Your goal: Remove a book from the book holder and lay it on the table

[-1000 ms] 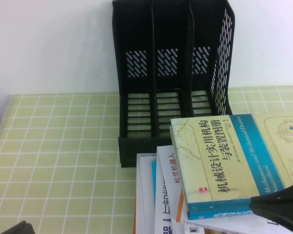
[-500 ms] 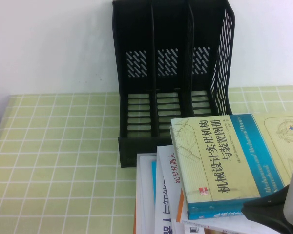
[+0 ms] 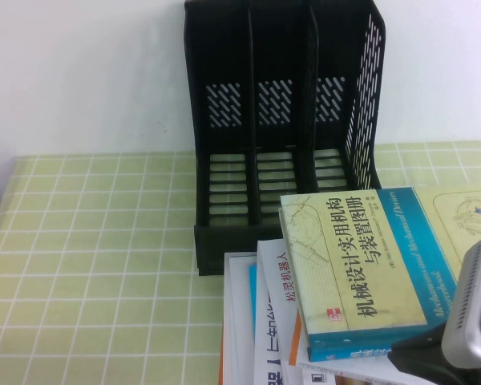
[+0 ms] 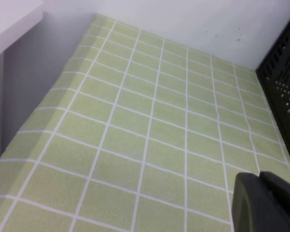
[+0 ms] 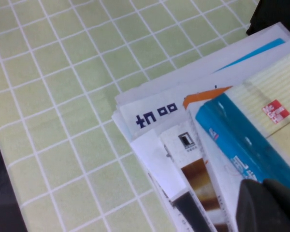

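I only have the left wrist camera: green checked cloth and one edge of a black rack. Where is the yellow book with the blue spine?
Observer: The book lies flat on a pile of other books, just in front of the book holder, on the robot's right side.
Operator: Anything left in the rack?
Observer: No, all three slots look empty in the high view.
Operator: And the tools?
Observer: The right tool is over the near end of that pile, beside the book's blue spine. The left tool is the dark shape in your view, above the table; the high view does not show it.
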